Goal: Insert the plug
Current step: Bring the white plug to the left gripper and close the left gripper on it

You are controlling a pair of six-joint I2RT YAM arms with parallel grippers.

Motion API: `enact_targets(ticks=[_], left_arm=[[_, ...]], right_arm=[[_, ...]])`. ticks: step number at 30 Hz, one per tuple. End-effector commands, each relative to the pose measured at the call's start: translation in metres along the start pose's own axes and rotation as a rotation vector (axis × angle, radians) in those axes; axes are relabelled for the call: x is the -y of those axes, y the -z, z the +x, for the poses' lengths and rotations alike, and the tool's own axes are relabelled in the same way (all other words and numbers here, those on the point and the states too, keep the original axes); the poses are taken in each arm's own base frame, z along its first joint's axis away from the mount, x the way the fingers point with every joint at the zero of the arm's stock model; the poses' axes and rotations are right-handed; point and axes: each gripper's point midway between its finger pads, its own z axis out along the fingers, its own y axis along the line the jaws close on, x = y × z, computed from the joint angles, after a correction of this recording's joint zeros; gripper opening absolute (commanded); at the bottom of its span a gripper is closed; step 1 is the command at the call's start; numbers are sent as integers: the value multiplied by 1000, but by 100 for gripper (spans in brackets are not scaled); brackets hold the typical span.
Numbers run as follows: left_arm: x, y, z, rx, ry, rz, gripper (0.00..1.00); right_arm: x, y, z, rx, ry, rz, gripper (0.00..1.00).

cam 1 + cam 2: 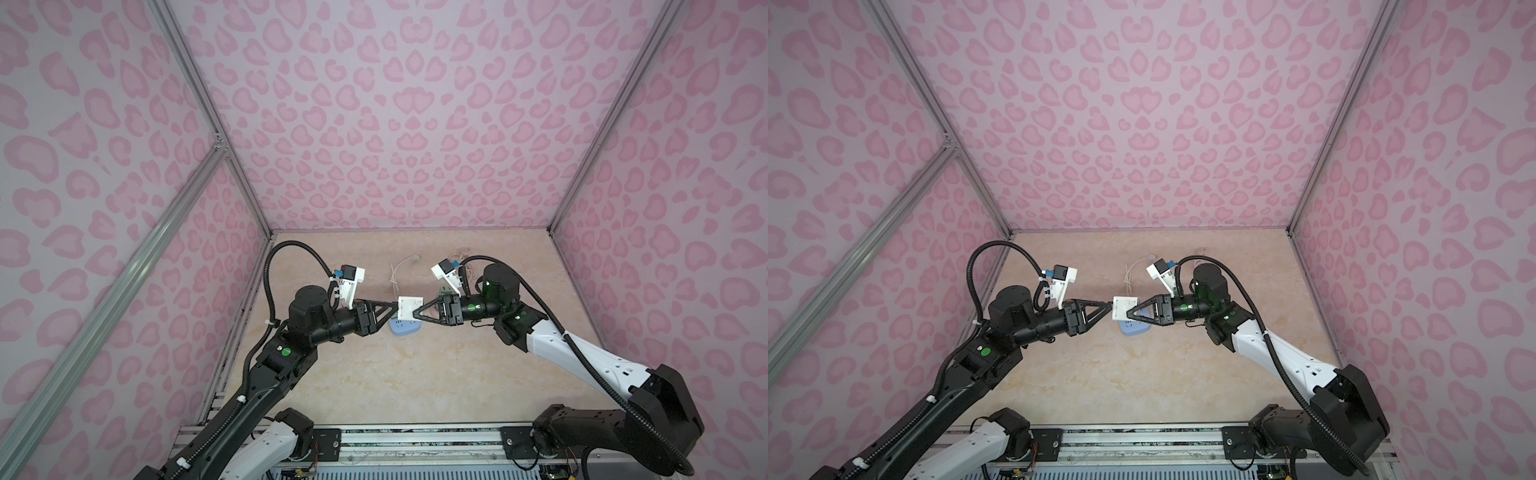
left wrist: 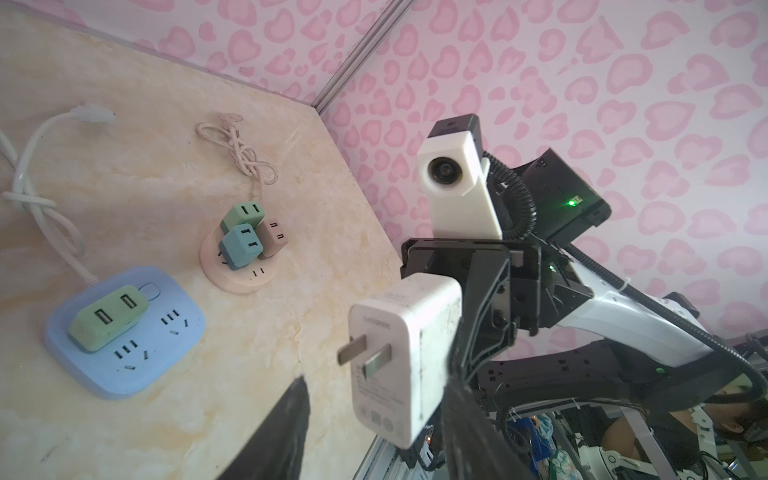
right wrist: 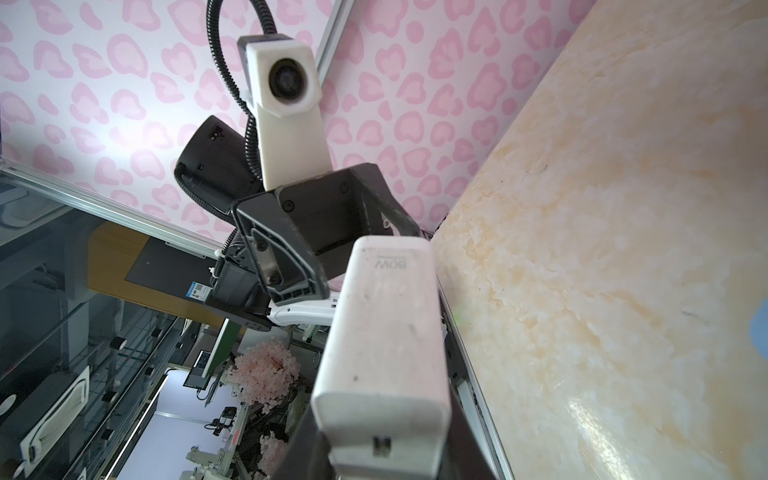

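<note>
R gripper (image 1: 415, 314) clamps boxy white plastic plug (image 1: 407, 305), flat metal prongs (image 2: 365, 356); L gripper (image 1: 395, 306) part-open astride it

This looks like a robotics lab test cell. Pink heart-print panels (image 1: 407, 104) in aluminium framing (image 1: 208, 108) box in a marble-look surface (image 1: 395, 374). Robot arms (image 1: 257, 374) are bolted to a rail (image 1: 415, 436), and a glass partition (image 3: 50, 257) stands beyond.
</note>
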Motion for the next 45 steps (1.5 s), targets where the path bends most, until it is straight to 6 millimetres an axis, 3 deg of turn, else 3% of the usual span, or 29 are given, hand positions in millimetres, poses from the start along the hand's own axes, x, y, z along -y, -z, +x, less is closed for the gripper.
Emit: enact_targets(ticks=[1,7,17,19,25,31,41,45], left_arm=[[3,-5,-3,-2,-5,30,54],[17,-12,-10,2,6,122,53],[25,-14,-4,-23,19,177,41],[25,-14,-3,-23,22,174,37],[24,-14,-6,-13,23,166,4],[20,-20,-9,10,56,177,3],[3,-20,-14,107,103,125,3],[-1,-17,-16,141,110,101,2]], right_arm=[[-6,-2,6,-24,29,-36,0],[-12,-12,6,-37,36,-80,0],[-19,-18,-18,22,25,-183,0],[-21,-19,-24,35,11,-226,0],[-23,-16,-40,90,-36,-337,0],[-17,-17,-45,134,-45,-332,15],[5,-19,-54,196,-51,-232,25],[7,-18,-59,215,-48,-224,37]])
